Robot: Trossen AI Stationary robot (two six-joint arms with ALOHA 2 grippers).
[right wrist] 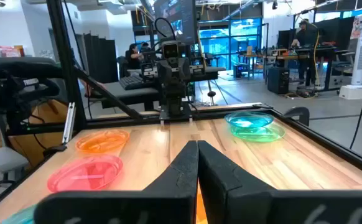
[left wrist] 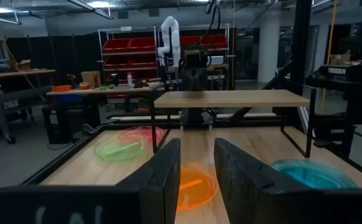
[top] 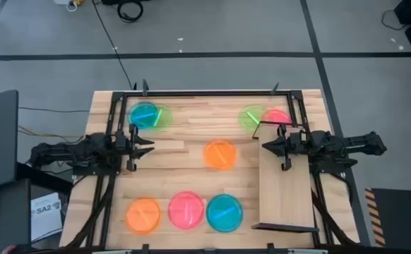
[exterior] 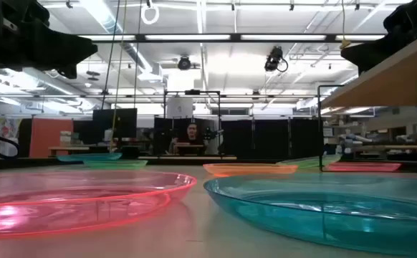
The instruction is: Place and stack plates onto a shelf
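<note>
Several round translucent plates lie flat on the slatted table. A teal plate (top: 144,115) on a green one sits far left. A green plate (top: 250,116) and a pink plate (top: 277,117) sit far right, with an orange plate (top: 219,154) in the middle. Along the near edge lie an orange plate (top: 143,215), a pink plate (top: 186,209) and a teal plate (top: 224,212). The shelf (top: 285,190) stands at the right on its black frame. My left gripper (top: 147,144) hovers open at the left, pointing toward the middle orange plate (left wrist: 193,183). My right gripper (top: 267,146) is shut, over the shelf's far left corner.
A black metal frame (top: 205,92) runs along the table's far edge and down both sides. The shelf's board (left wrist: 231,98) stands raised above the table on thin legs. Bare wood lies between the middle plate and the near row.
</note>
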